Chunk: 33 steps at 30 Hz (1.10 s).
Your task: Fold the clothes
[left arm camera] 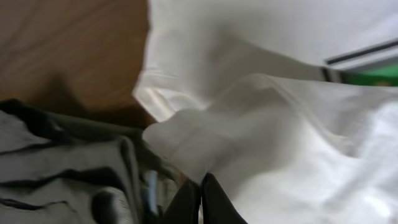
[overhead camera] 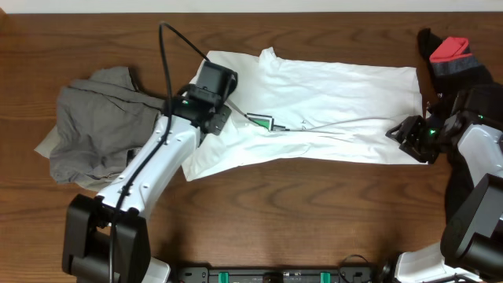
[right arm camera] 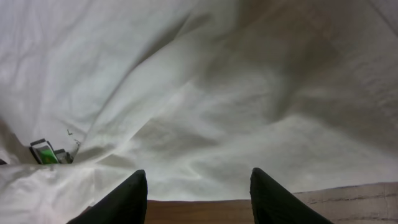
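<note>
White T-shirt (overhead camera: pixel 338 102) with a green print lies spread across the middle of the surface (overhead camera: pixel 314 212), reaching toward its right edge. The left pincer (left arm camera: pixel 200 190) is closed tight on a fold at the shirt's left end, just beside a crumpled grey garment (overhead camera: pixel 94 130) near the left edge. The right pincer (right arm camera: pixel 199 186) stands partly open at the shirt's right end, gripping nothing.

Green print (overhead camera: pixel 262 121) mostly under a fold of the white T-shirt (overhead camera: pixel 338 90)
</note>
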### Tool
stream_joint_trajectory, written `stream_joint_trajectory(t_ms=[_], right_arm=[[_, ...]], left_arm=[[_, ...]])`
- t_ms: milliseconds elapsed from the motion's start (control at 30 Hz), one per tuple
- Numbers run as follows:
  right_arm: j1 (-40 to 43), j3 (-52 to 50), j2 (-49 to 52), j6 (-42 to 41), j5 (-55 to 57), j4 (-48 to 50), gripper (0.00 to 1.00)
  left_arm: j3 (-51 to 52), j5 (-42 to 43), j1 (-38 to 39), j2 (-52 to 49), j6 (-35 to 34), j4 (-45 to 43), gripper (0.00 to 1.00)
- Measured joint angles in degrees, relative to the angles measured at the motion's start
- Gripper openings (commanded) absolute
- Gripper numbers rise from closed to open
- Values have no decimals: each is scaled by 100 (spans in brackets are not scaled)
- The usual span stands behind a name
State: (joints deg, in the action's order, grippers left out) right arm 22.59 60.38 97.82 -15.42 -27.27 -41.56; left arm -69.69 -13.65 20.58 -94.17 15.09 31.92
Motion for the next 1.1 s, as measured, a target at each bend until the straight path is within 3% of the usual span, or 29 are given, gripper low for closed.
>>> stream_joint_trajectory(t_ms=[400,433,467,500,567,733,900,1000,1100], right_arm=[[0,0,0,0,0,0,51],[0,0,0,0,0,-2,51],[0,0,0,0,0,-2,51],[0,0,0,0,0,-4,52],[0,0,0,0,0,-35,52],[0,0,0,0,7,-85,55],[0,0,0,9,136,-275,59],[0,0,0,17,308,-442,62],[0,0,0,42,507,-599,62]], left_arm=[[0,59,-356,-92,625,-999,6],[0,68,-356,-142,638,-1040,10],[0,81,-356,-205,664,-1060,28],[0,83,-356,-286,693,-1058,56],[0,66,-356,-422,649,-981,68],[0,-356,-372,-494,201,-627,77],[-9,-511,-431,-289,-686,612,79],[-11,-70,-509,-175,-1270,1364,78],[111,706,-605,-160,-1672,1523,77]])
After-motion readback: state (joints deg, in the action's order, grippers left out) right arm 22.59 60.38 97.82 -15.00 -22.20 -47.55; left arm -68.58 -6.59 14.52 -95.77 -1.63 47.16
